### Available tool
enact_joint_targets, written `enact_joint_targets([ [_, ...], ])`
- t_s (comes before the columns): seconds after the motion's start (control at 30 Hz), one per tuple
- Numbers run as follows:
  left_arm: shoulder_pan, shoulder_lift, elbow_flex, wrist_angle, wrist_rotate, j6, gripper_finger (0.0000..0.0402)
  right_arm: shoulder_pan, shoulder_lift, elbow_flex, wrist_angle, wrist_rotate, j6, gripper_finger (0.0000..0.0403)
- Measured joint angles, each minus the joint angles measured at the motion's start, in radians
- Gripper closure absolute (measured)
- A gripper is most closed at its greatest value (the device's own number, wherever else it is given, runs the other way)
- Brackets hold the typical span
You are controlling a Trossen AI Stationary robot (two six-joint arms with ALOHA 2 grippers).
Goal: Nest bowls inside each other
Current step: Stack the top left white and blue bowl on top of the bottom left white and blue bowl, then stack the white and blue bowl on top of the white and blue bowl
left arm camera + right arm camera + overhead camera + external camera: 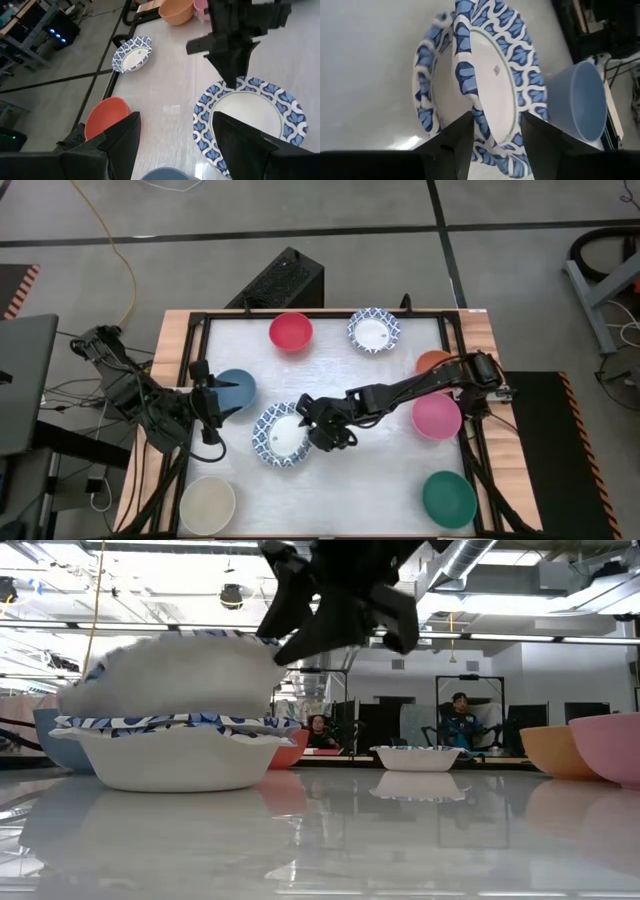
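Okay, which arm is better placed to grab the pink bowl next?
The right. Its end effector hangs open over the patterned stack, and the pink bowl sits beside that arm's forearm. The left end effector waits by the blue bowl, across the table.

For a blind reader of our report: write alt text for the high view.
Seen from above, the right pincer hovers open over nested blue-patterned bowls mid-table. The left pincer waits beside a dark blue bowl. Red, patterned, orange, pink, teal and cream bowls ring the table.
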Motion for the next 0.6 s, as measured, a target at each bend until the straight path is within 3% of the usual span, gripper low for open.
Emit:
enact_joint_targets([
  [0.43,0.0,0.0,0.0,0.0,0.0,-0.029,0.0164,-0.026,-0.065,0.0,-0.157,-0.015,0.113,0.022],
  [0.53,0.0,0.0,0.0,0.0,-0.002,-0.059,0.0164,-0.043,-0.067,0.001,-0.184,0.083,0.181,0.0225],
  [0.6,0.0,0.0,0.0,0.0,-0.004,-0.085,0.0164,-0.064,-0.067,0.001,-0.223,0.23,0.239,0.0228],
])
